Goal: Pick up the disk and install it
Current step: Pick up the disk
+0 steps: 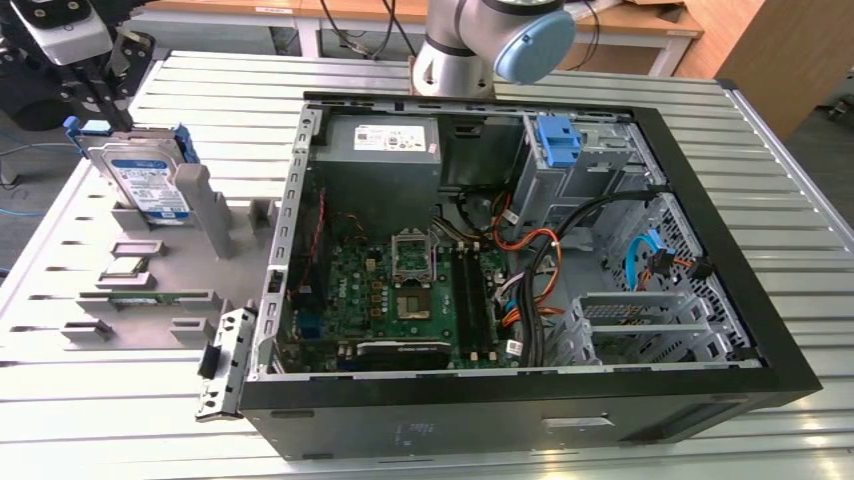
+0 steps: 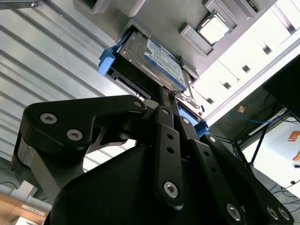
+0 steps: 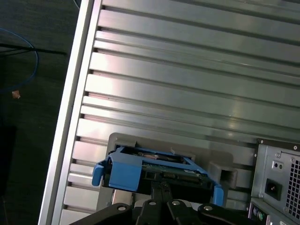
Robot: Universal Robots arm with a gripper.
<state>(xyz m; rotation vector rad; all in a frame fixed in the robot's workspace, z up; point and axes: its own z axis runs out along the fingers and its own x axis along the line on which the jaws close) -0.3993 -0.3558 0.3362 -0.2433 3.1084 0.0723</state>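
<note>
Disk (image 1: 144,185): stands upright in the grey holder (image 1: 195,205), so its top edge faces me.
My gripper (image 2: 165,95): pressed together at that edge; it grips nothing.

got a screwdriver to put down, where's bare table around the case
Free: table slats above the grey holder in the exterior view, the strip below it, and the strip at the exterior view's right of the computer case. Crowded: the holder, with the disk under the gripper.
</note>
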